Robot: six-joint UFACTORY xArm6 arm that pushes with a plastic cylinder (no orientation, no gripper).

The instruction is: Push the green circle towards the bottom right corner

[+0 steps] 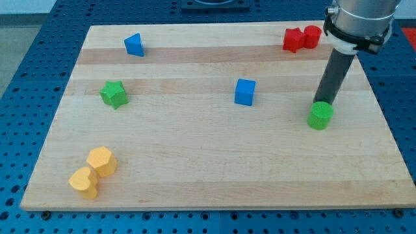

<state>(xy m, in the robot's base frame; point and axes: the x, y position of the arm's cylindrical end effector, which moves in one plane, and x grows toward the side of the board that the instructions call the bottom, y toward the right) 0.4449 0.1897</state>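
The green circle lies on the wooden board at the view's right, about mid-height. My tip is at the end of the dark rod, which comes down from the view's top right. The tip stands right at the circle's upper edge, touching it or nearly so. The bottom right corner of the board is well below and to the right of the circle.
A blue cube sits left of the circle. Two red blocks lie at the top right. A blue triangular block is at top left, a green star at left, two yellow blocks at bottom left.
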